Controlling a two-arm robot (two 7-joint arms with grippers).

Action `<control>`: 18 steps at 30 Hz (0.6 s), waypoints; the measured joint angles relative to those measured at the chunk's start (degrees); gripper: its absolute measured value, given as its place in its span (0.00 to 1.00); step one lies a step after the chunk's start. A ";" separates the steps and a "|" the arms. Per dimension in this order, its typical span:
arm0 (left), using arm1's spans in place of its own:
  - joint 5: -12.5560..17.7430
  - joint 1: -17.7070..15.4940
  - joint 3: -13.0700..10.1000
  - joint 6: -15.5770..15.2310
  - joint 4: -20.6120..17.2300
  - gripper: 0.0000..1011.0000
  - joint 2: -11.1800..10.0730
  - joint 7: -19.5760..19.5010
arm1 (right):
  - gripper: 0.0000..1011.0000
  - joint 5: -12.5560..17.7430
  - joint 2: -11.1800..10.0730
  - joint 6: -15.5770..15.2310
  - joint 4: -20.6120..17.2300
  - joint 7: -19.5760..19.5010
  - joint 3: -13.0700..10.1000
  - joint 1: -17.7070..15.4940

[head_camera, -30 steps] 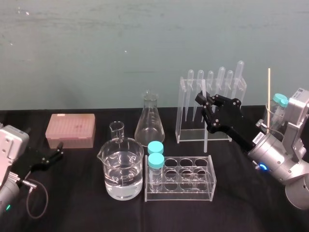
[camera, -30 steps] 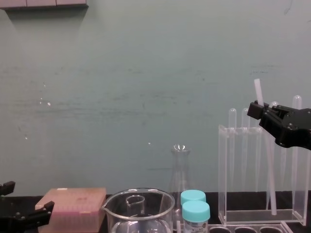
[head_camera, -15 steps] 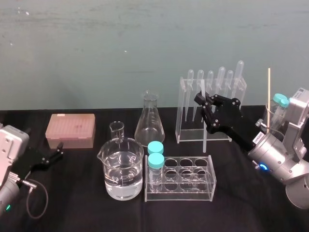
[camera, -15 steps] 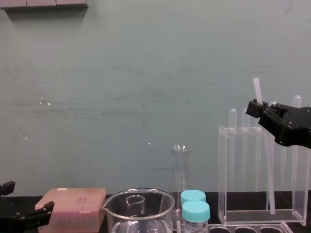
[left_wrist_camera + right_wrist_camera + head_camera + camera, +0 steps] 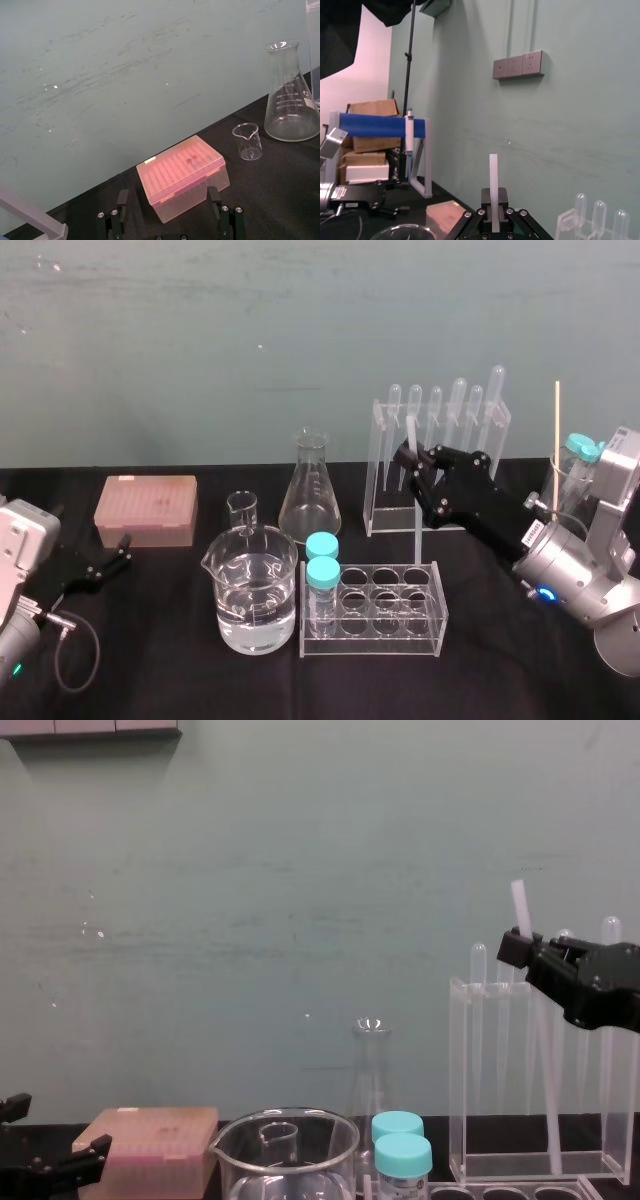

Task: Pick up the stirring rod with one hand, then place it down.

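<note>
**Translucent-white rod pinched in your right gripper**

Your right gripper (image 5: 412,464) is closed down to the rod's width on the stirring rod (image 5: 418,525), gripping it near the upper end. The rod stands almost upright, leaning slightly, just in front of the clear pipette rack (image 5: 470,440) and behind the tube rack (image 5: 375,625). You cannot tell whether its lower tip touches the black table (image 5: 160,680). Your left gripper (image 5: 105,565) rests low beside the pink tip box (image 5: 146,510), fingers spread and holding nothing.

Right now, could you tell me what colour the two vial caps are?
The vial caps are teal, clearest in the head view.
</note>
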State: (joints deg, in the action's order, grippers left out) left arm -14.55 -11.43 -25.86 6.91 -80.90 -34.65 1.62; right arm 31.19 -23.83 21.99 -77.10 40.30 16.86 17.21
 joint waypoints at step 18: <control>0.00 0.00 0.00 0.00 0.00 0.99 0.00 0.00 | 0.07 -0.67 -0.09 -0.53 5.53 2.54 2.88 1.95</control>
State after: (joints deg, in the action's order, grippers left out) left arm -14.55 -11.43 -25.86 6.91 -80.90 -34.65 1.62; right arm 30.52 -23.93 21.45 -71.57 42.84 19.75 19.16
